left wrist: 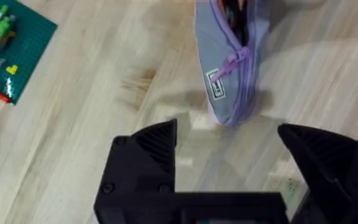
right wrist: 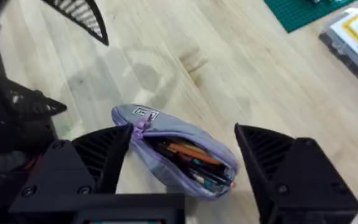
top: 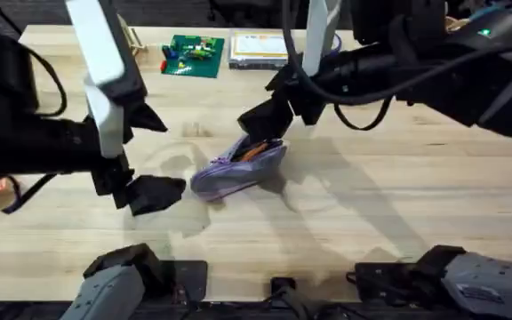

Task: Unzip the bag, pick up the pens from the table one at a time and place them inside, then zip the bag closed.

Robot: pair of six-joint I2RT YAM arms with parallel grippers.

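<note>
The lavender bag (top: pixel 238 169) lies mid-table (top: pixel 372 213), its zipper partly open. An orange pen (right wrist: pixel 188 151) and darker pens (right wrist: pixel 201 175) show inside its mouth. In the right wrist view the purple zipper pull (right wrist: pixel 139 127) sits at the closed end of the bag (right wrist: pixel 185 158). My right gripper (top: pixel 265 120) hovers open over the bag's far end, one finger (right wrist: pixel 104 152) on each side of it. My left gripper (top: pixel 156 192) stands open and empty just off the near end of the bag (left wrist: pixel 232 68), not touching it.
A green brick baseplate (top: pixel 194 55) with small bricks and a flat clear box with a yellow label (top: pixel 258 49) lie at the table's back edge. The baseplate (left wrist: pixel 8 46) also shows in the left wrist view. Bare wood stretches to the right and front.
</note>
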